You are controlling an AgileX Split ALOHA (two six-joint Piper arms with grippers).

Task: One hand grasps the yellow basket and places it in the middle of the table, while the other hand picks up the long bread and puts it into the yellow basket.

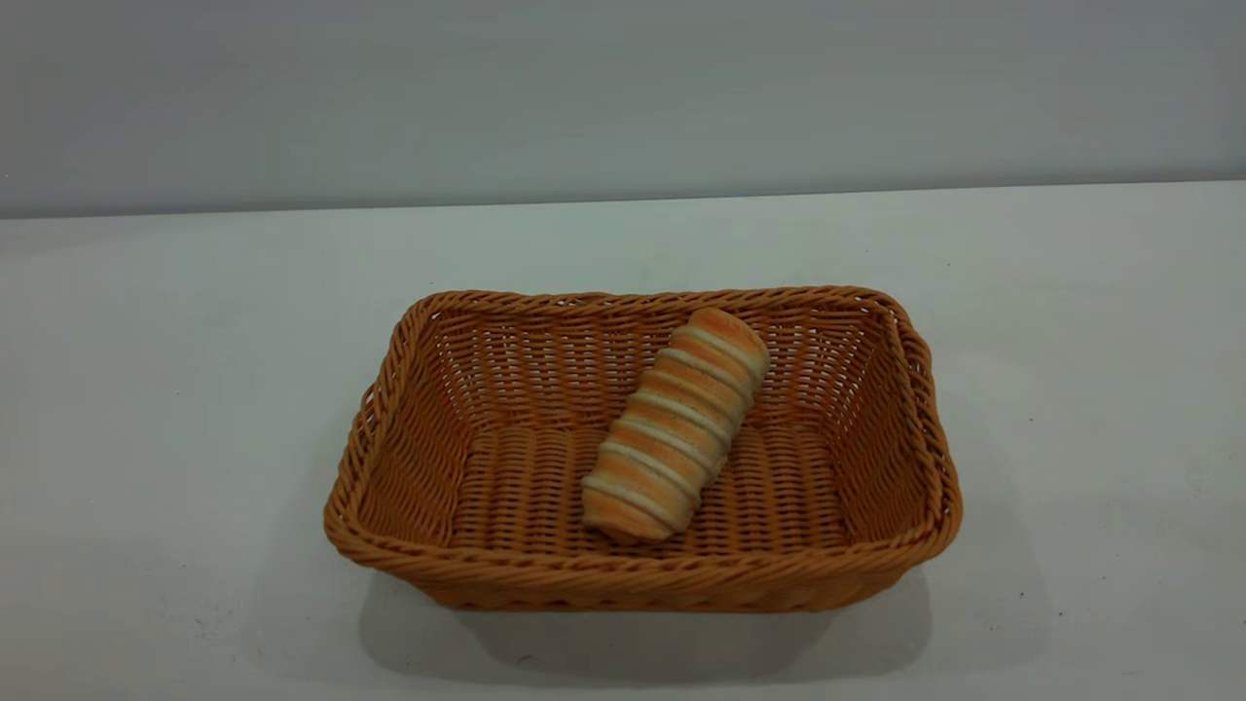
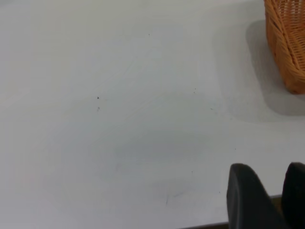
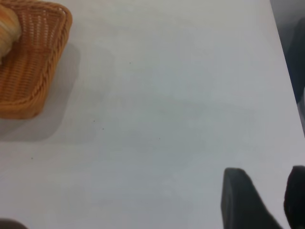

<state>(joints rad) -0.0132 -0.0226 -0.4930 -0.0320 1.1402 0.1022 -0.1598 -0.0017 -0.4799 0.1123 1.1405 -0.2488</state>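
Observation:
The yellow basket (image 1: pixel 642 570) stands in the middle of the white table (image 1: pixel 175 389). Inside it the long bread (image 1: pixel 677 424) lies slantwise on the woven floor, its far end leaning against the back wall. Neither arm appears in the exterior view. In the left wrist view my left gripper (image 2: pixel 269 179) hovers open over bare tabletop, well apart from a corner of the basket (image 2: pixel 288 43). In the right wrist view my right gripper (image 3: pixel 265 183) is likewise open and empty, far from the basket (image 3: pixel 33 71), where one end of the bread (image 3: pixel 7 28) shows.
A plain grey wall rises behind the table's far edge (image 1: pixel 623 200). The table's edge (image 3: pixel 286 81) runs close beside the right gripper. A few tiny dark specks (image 2: pixel 98 98) dot the tabletop.

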